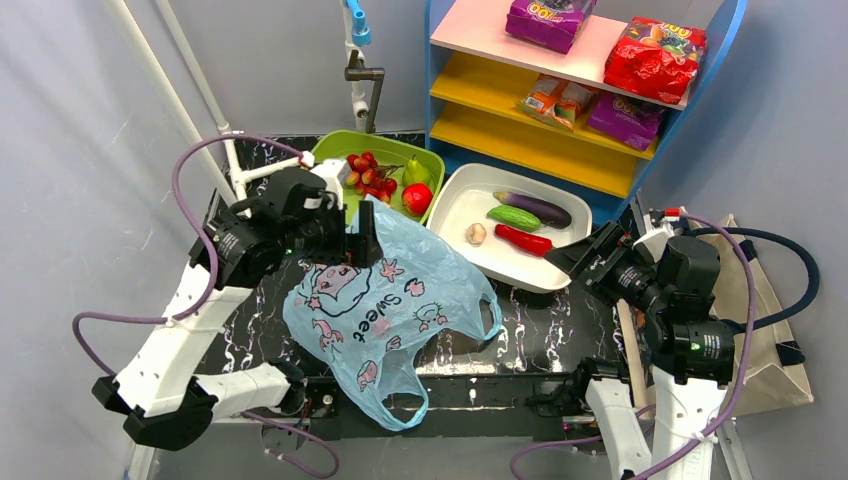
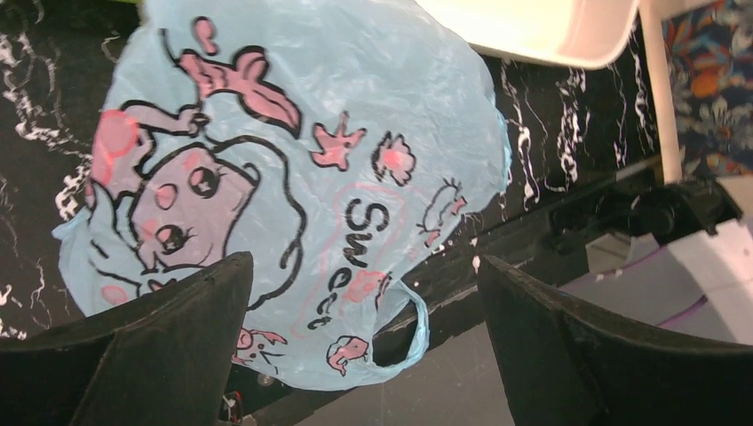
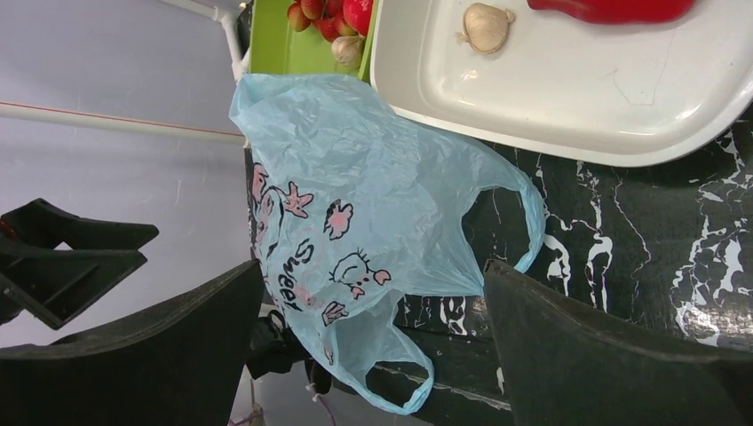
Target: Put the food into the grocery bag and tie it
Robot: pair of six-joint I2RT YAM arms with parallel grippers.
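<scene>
The right wrist view's top edge cuts off the long red pepper (image 3: 613, 9).

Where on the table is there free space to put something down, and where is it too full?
Free: the black table between the grocery bag, the white tray and the right gripper. Crowded: the green tray, full of food.

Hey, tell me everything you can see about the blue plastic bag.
The grocery bag is thin, translucent light-blue plastic printed with pink, black-outlined cartoons and the word Sweet. It lies crumpled on the black marbled table, its far end reaching the green tray and white tray. One loop handle lies to the right; the other hangs past the near edge.
</scene>
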